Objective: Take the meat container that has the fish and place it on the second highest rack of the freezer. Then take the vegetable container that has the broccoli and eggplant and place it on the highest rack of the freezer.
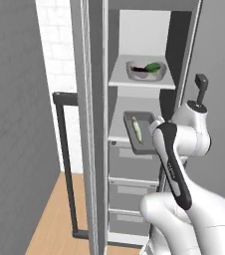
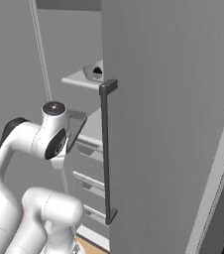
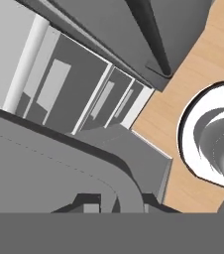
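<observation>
The freezer (image 1: 113, 40) stands open. On its second highest rack (image 1: 116, 134) lies the meat container (image 1: 145, 119), a dark-grey tray whose front end overhangs the shelf edge, with the pale fish (image 1: 137, 129) inside. My arm's wrist hides the hand there. In the hand view my gripper (image 3: 118, 202) looks down over the tray's rounded corner (image 3: 59, 168), its fingers shut on the rim. The vegetable container (image 1: 132, 67), a pale bowl, sits on the highest rack (image 1: 119, 77) with the broccoli (image 1: 154, 67) and the dark eggplant (image 1: 140, 69). The tray's corner (image 2: 78, 124) peeks past my arm.
Grey drawers (image 1: 132, 164) fill the freezer below the shelves. Its open door (image 1: 92, 124) stands to the left, with a dark bar handle (image 1: 64, 164) over the wooden floor (image 1: 55, 219). A tall grey panel with a bar handle (image 2: 105, 149) stands close on the right.
</observation>
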